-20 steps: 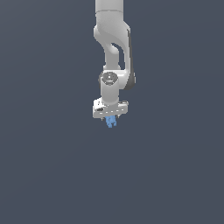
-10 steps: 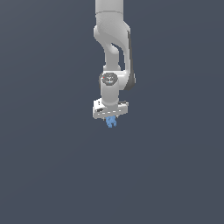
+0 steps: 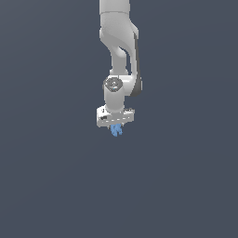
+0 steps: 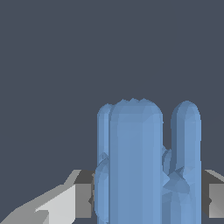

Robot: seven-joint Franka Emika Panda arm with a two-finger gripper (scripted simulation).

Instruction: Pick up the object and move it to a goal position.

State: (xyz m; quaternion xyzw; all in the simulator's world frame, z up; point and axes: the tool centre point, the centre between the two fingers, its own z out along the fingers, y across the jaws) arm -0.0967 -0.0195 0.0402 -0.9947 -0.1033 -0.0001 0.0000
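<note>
Biggest worry we've got here is a slip: the arm (image 3: pixel 118 51) is carrying the object (image 3: pixel 116 130) out in the open, with nothing visible under it but flat grey backdrop, so if the grip lets go there's no telling where the piece ends up. It's a tiny, knobbly light-blue thing, and lumpy shapes like that tend to sit on only a couple of contact spots, so we'd guess a quick swing or a sudden stop on the way to the goal could twist it or pop it loose. Second issue is that no goal marker shows in either view, so we can't judge how much travel is left or which way it needs to go. As for pose, the arm hangs nearly straight down from the top of the exterior view, with the wrist joint just above the white crossbar (image 3: pixel 115 116) and the crossbar roughly level. Below that crossbar the fingers (image 3: pixel 116 126) are mostly hidden behind the object, but they look closed in tight on it, since it sits right up against the underside of the crossbar with no surface beneath it. In the wrist view the object (image 4: pixel 135 162) fills the middle as a cluster of rounded blue columns, with grey finger parts (image 4: pixel 83 194) poking out on either side of it.
</note>
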